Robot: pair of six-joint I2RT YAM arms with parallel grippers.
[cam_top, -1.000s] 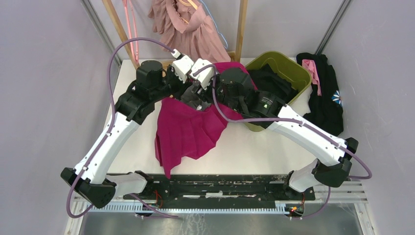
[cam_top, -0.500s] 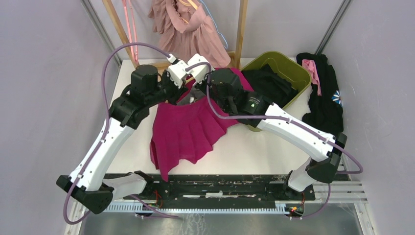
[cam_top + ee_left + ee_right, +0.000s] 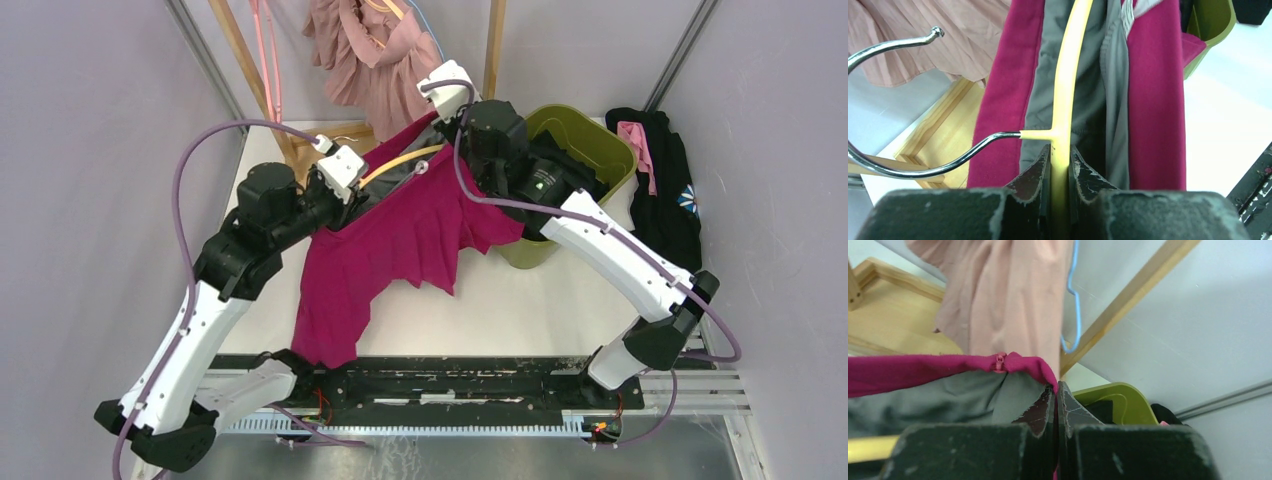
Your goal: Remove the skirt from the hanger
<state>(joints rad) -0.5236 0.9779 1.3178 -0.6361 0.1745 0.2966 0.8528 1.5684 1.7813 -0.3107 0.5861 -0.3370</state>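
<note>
Skirt stretched between two pincers, with one hanger in its waist

Two arms worked over the desk (image 3: 540, 305), each with one pincer. One magenta skirt (image 3: 400, 240) and one yellow hanger (image 3: 1068, 75) were in play. The left pincer (image 3: 1060, 161) was clamped tight on the hanger's bar, just below where the single metal hook (image 3: 883, 47) joined it; in the left wrist view the hook curved off to the left. The right pincer (image 3: 1055, 396) was pinched closed on the skirt's waistband beside the zip.

From above, the waistband ran from lower left up to upper right between the pincers. The hanger's long axis followed the same line inside the grey lining. The skirt's length fell away toward the near edge of the desk, hem nearest the arm bases.

Behind stood one green bin (image 3: 600, 140) and one pink dress (image 3: 375, 60).
</note>
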